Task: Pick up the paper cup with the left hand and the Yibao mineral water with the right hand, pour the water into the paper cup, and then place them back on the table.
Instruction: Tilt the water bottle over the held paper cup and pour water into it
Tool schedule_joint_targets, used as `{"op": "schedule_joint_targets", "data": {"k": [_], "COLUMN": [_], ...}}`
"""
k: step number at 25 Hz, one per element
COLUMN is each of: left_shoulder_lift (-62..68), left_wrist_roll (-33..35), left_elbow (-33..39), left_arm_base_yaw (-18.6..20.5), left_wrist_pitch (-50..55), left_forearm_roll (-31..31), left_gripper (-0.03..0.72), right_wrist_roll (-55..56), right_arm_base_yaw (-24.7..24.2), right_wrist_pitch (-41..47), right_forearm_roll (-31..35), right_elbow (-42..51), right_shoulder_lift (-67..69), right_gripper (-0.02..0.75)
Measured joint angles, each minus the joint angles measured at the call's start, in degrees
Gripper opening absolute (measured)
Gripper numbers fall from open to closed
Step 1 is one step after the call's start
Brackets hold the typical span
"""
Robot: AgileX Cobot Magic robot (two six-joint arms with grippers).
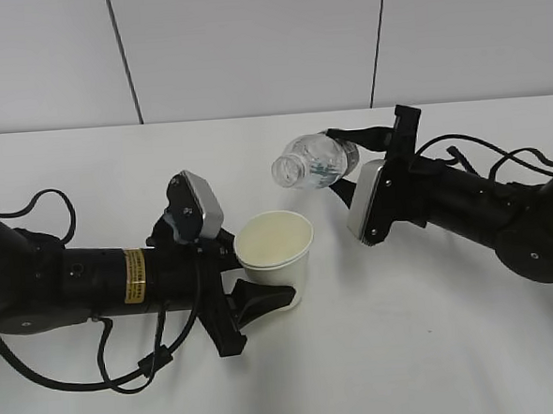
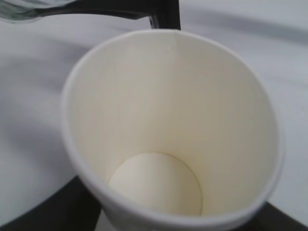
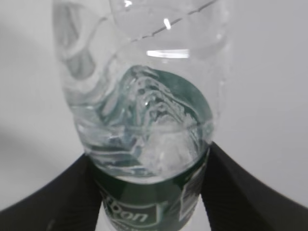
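**Pour step under way; bottle tilted short of the cup**

Left side: the left hand [image 1: 254, 297] was clamped on the cup [image 1: 274, 257], its fingers closed against the lower wall. The cup stood upright, mouth open upward. Whether its base rested on the surface [image 1: 407, 349] or was held just above it could not be told. The left wrist view showed the cup's interior [image 2: 168, 144] dry, with no water on the bottom.

Centre: a gap of bare surface lay between the cup's rim and the bottle's mouth.

Right side: the right hand [image 1: 357, 165] was clamped on the bottle [image 1: 313, 162] at its green label band, the fingers seen pressing either side of the label in the right wrist view. The bottle [image 3: 144, 115] was held above the surface, tipped toward horizontal with its open neck pointing left and toward the cup. Water sat inside; none was seen leaving the neck.

Judgement: both pick-ups were done and the pour had not yet delivered water. The next move called for bringing the neck over the cup's mouth and tilting further, with the cup kept steady.

Surroundings: cables trailed from both arms; a panelled wall [image 1: 248, 49] stood behind. Nothing obstructed the path between bottle and cup. The chief risk was water spilling short of the rim.
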Motion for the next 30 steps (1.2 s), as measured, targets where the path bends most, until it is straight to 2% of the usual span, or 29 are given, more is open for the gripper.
{"op": "schedule_joint_targets", "data": {"k": [30], "left_shoulder_lift": [0.0], "left_wrist_roll": [0.0], "left_elbow": [0.0], "left_arm_base_yaw": [0.0], "left_wrist_pitch": [0.0], "left_forearm_roll": [-0.9], "left_gripper": [0.444], "right_wrist_roll": [-13.04], "right_arm_base_yaw": [0.0], "right_wrist_pitch": [0.0], "right_forearm_roll": [-0.1], "right_elbow": [-2.56], "right_shoulder_lift": [0.27], "right_gripper": [0.425]}}
